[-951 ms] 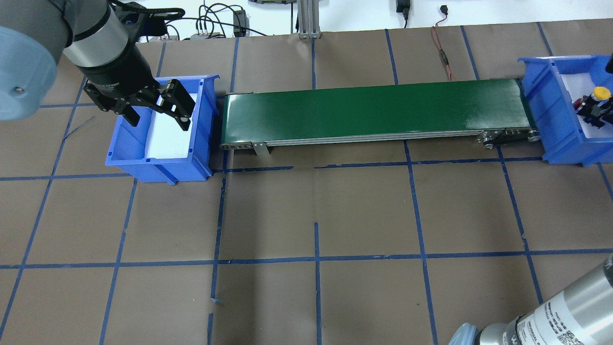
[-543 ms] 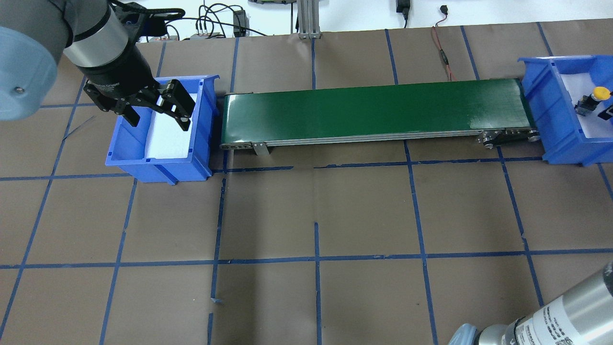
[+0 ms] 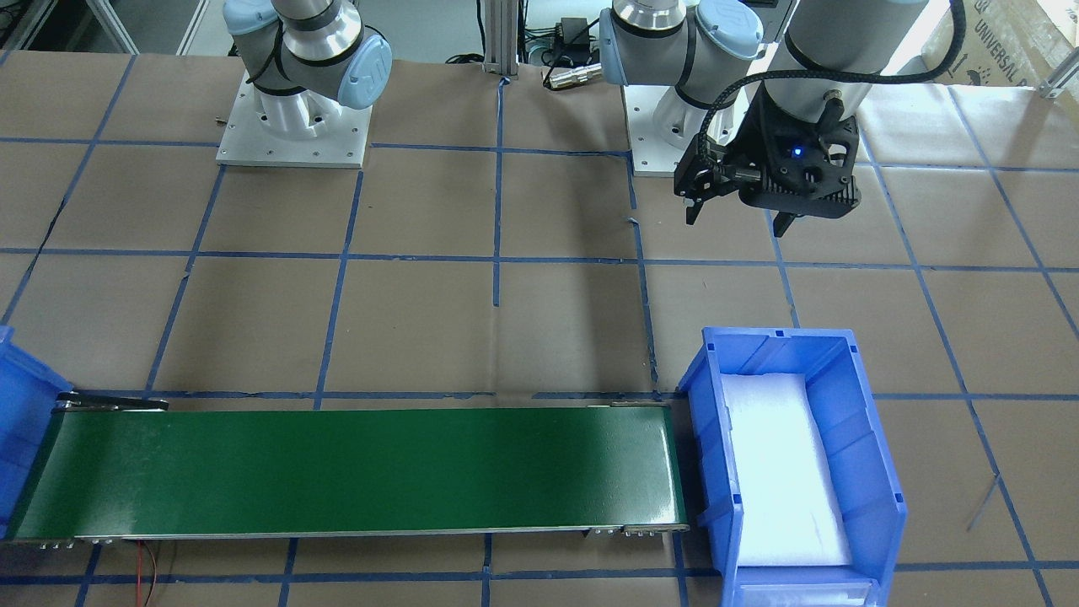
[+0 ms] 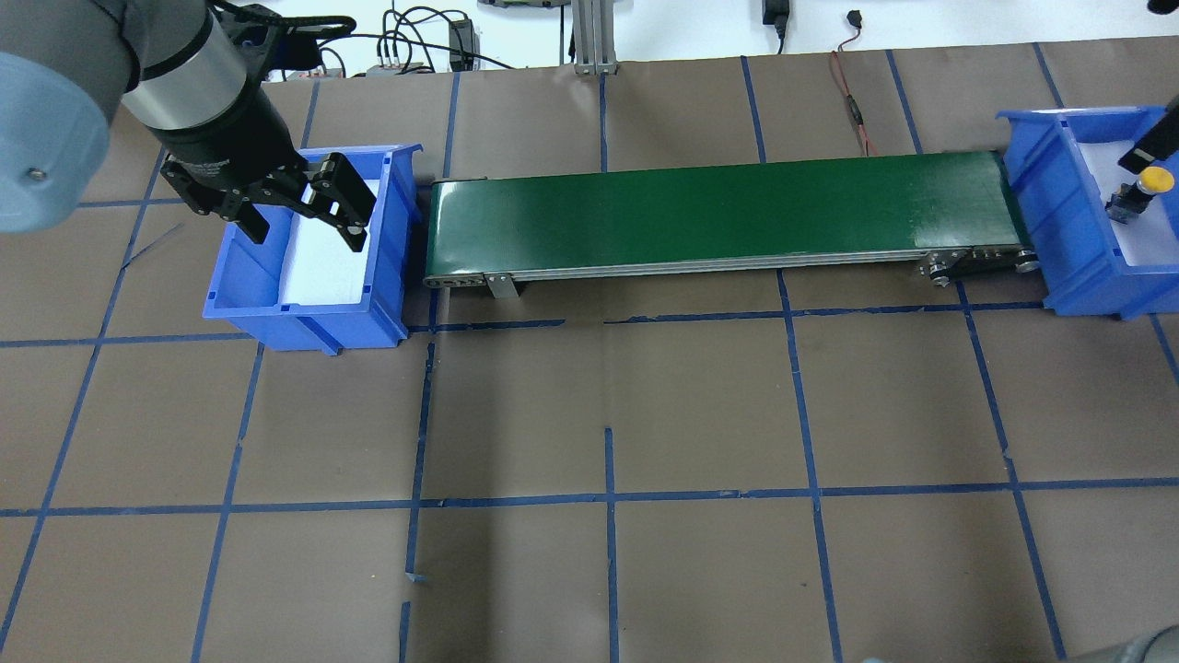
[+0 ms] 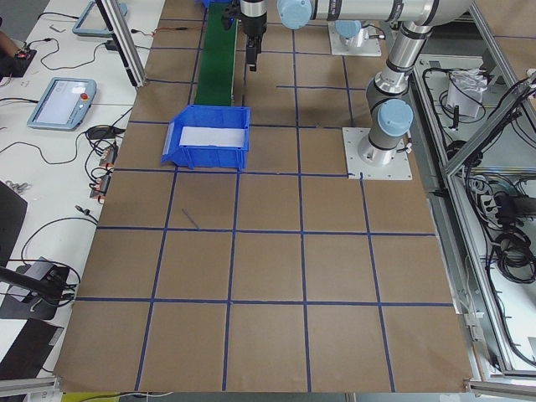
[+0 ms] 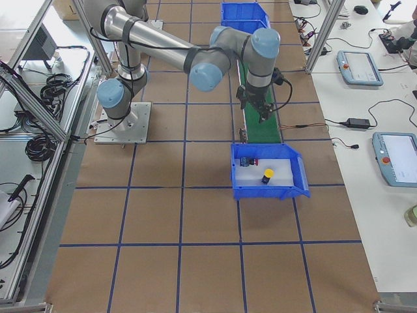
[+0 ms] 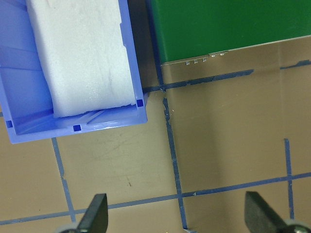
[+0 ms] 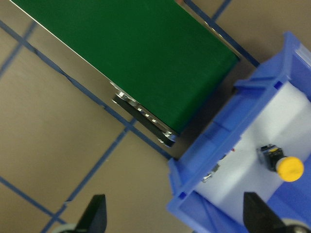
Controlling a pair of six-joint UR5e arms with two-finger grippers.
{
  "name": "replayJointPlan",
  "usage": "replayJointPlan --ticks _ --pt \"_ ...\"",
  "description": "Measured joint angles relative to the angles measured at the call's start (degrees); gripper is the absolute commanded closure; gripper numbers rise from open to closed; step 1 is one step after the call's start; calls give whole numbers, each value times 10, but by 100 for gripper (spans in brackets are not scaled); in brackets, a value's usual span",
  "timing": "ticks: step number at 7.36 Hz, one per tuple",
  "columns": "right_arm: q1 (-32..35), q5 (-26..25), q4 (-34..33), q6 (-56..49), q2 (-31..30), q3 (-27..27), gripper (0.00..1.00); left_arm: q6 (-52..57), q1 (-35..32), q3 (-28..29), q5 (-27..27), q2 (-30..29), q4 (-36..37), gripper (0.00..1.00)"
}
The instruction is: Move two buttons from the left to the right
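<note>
Brown-papered bench point(image 4: 700, 396): same layout as a second ago. Green conveyor point(image 4: 718, 207) between the two bins, bare along its whole length.

Right arm: the one real change. A second ago down inside the right bin point(image 4: 1036, 198), red cap at its fingers. Now lifted out and drawn back above the conveyor's right end, carrying nothing. Judged from that: second button delivered, transport most likely complete, only the retreat left.

Left arm: unmoved, coming in from the left, wrist pitched down over the bare table beside the left bin point(image 4: 304, 327), with only white foam on view inside. Right arm, in the right-side view: elbow folded high, wrist pointing straight down.

Left gripper point(image 4: 306, 235): fingers spread wide. Hangs over the bare table, gripping nothing. Right gripper point(image 8: 176, 216): likewise spread wide and unloaded. Looks down on the conveyor end and the corner of the right bin.

Yellow button point(image 4: 1138, 191): sits on the foam of the right bin, free of any finger. Red button point(image 6: 252, 161): also in the right bin, closer to the wall beside the conveyor, apart from the yellow one. Too small to tell its posture.
</note>
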Motion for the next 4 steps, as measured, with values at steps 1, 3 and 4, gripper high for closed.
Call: replayJointPlan --ticks 1,3,4 --pt "57 3 41 98 -26 3 0 0 0 0 0 0 0 0" --pt "187 8 81 297 -51 5 0 0 0 0 0 0 0 0" --pt "248 8 86 382 -54 8 0 0 0 0 0 0 0 0"
